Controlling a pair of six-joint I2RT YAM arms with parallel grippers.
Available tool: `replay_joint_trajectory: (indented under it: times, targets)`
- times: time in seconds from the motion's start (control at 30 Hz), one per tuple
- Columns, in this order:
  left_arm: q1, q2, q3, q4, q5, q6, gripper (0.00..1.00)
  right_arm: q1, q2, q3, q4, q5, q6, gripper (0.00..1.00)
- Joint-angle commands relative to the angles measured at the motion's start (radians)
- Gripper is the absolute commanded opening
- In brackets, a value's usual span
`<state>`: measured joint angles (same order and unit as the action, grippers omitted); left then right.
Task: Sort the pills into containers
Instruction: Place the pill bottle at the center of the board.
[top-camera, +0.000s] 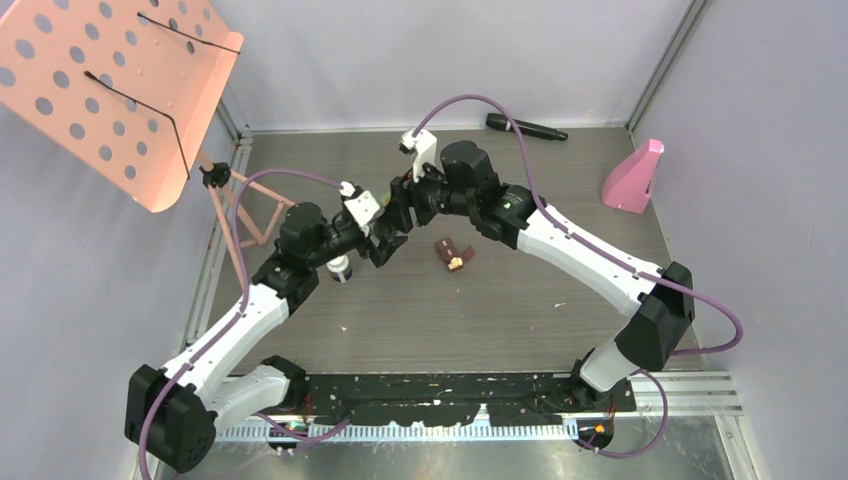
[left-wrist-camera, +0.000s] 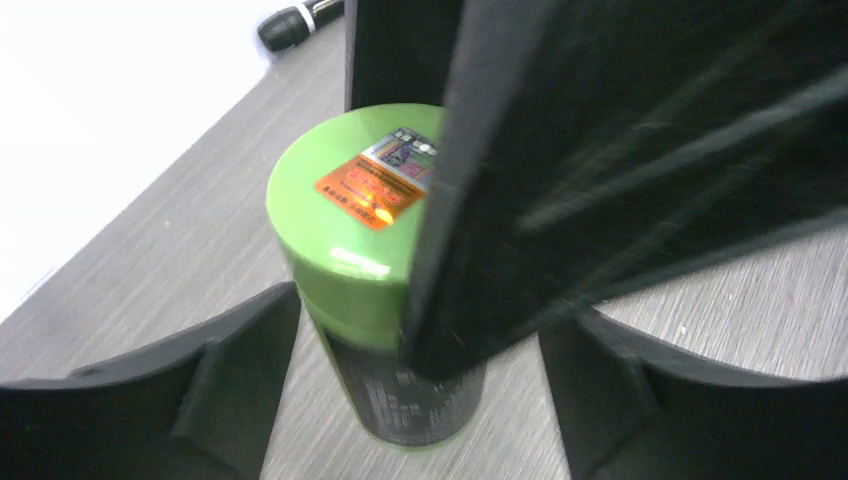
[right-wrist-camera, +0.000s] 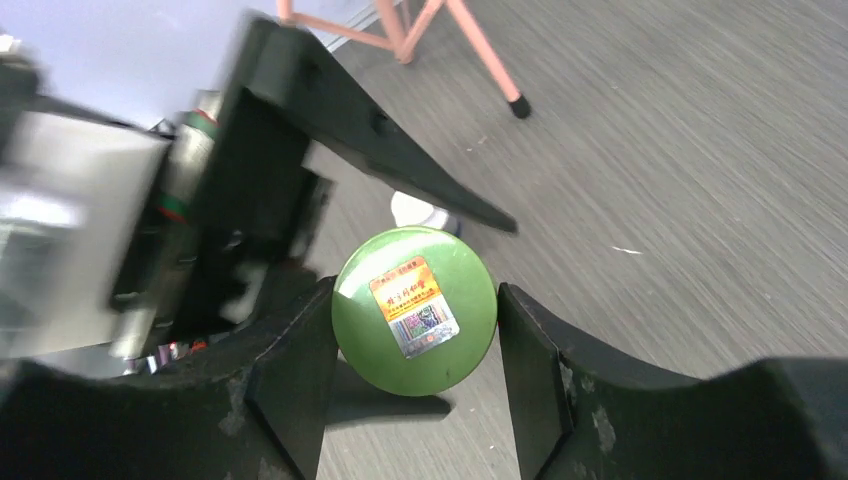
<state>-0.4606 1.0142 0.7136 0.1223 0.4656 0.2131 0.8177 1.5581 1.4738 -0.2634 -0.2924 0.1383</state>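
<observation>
The green-lidded bottle (left-wrist-camera: 345, 225) with an orange label on its lid is held above the table and also shows in the right wrist view (right-wrist-camera: 415, 310). My right gripper (right-wrist-camera: 415, 300) is shut on its lid from the side, one finger on each side. My left gripper (left-wrist-camera: 420, 325) is open, with its fingers on either side of the bottle's dark body and gaps on both sides. In the top view both grippers, left (top-camera: 385, 245) and right (top-camera: 400, 212), meet and hide the bottle. The white bottle with dark label (top-camera: 340, 268) stands just left of them. The small brown case (top-camera: 452, 253) lies to the right.
A black microphone (top-camera: 525, 127) lies at the back wall. A pink music stand (top-camera: 110, 90) rises at the left, its legs (top-camera: 250, 215) close to the left arm. A pink object (top-camera: 632, 178) stands at the right wall.
</observation>
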Motion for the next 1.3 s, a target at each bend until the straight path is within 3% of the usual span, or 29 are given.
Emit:
replay_joint_trajectory:
  times: [0.0, 0.3, 0.47, 0.63, 0.73, 0.83, 1.03, 1.27]
  targets:
    - [-0.007, -0.063, 0.003, 0.17, -0.049, 0.013, 0.99, -0.058, -0.035, 0.039, 0.012, 0.132, 0.066, 0.13]
    - [-0.007, -0.065, -0.025, 0.182, -0.12, 0.001, 0.99, -0.216, -0.112, -0.049, 0.052, 0.274, 0.083, 0.13]
    - [-0.007, -0.07, -0.011, 0.181, -0.237, -0.054, 0.99, -0.327, -0.12, -0.164, 0.043, 0.491, 0.08, 0.13]
    - [-0.007, -0.065, -0.004, 0.168, -0.374, -0.136, 1.0, -0.453, -0.122, -0.295, 0.107, 0.525, 0.117, 0.13]
    - [-0.007, -0.05, 0.051, 0.073, -0.439, -0.185, 0.99, -0.493, -0.106, -0.367, 0.172, 0.527, 0.126, 0.13]
    - [-0.007, -0.036, 0.12, -0.034, -0.399, -0.207, 0.99, -0.504, -0.068, -0.402, 0.209, 0.565, 0.118, 0.12]
    - [-0.007, -0.036, 0.105, 0.008, -0.37, -0.301, 0.99, -0.516, -0.012, -0.459, 0.293, 0.562, 0.134, 0.13]
    - [-0.007, -0.009, 0.144, -0.093, -0.374, -0.284, 0.97, -0.519, 0.036, -0.476, 0.313, 0.57, 0.148, 0.17]
